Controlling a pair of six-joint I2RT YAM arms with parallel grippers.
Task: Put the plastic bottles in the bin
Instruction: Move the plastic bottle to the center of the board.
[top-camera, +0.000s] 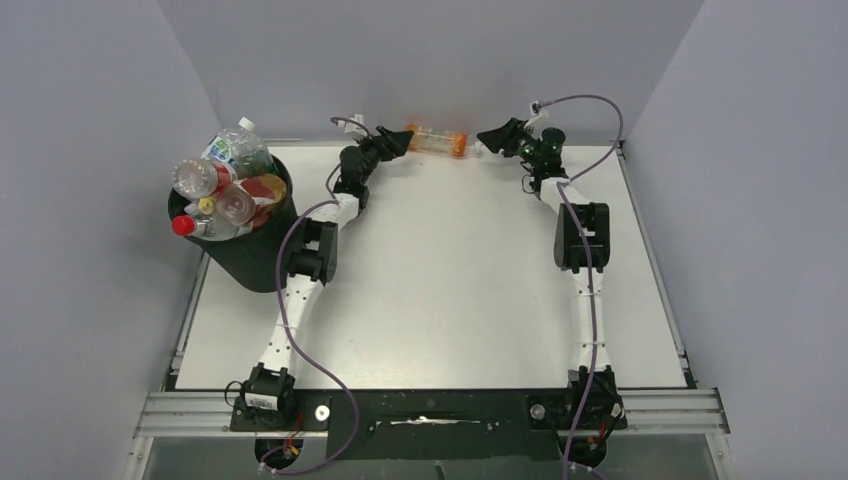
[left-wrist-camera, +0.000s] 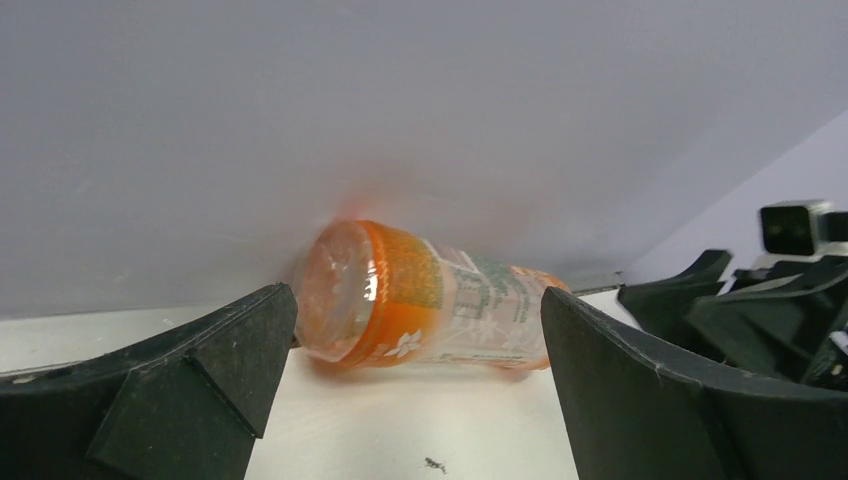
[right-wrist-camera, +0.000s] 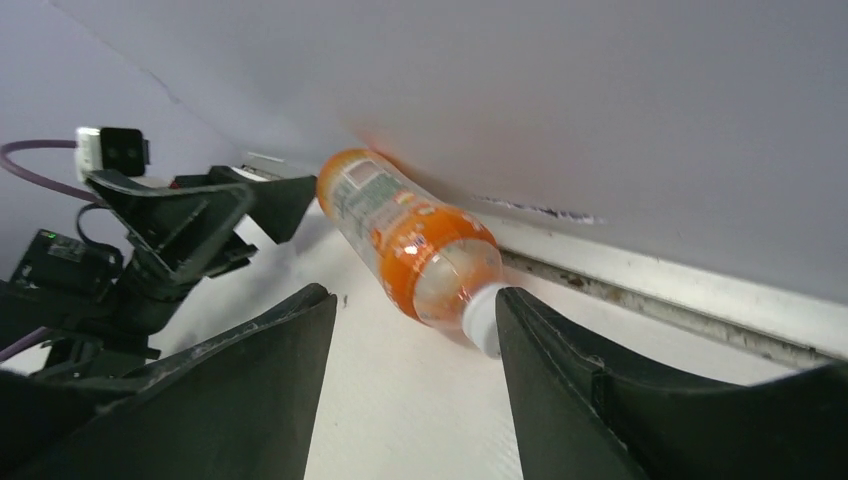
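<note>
Orange bottle (top-camera: 437, 140) on its side at far tabletop (top-camera: 450, 290) edge, against back wall (top-camera: 430, 60), cap (right-wrist-camera: 482, 320) toward right claw (top-camera: 487, 137); likely light, thin-walled, slick, ready to roll; best pinched across labelled middle; left claw (top-camera: 398, 141) apart at base end, right claw apart too; both arms stretched low, forward; bin (top-camera: 250, 265) at left.

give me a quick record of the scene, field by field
loose item: one orange bottle, on its side against the back wall
left gripper: open, at the bottle's base end
right gripper: open, at its cap end
held: nothing
bin: at the left edge of the table, heaped with bottles above its rim
</note>
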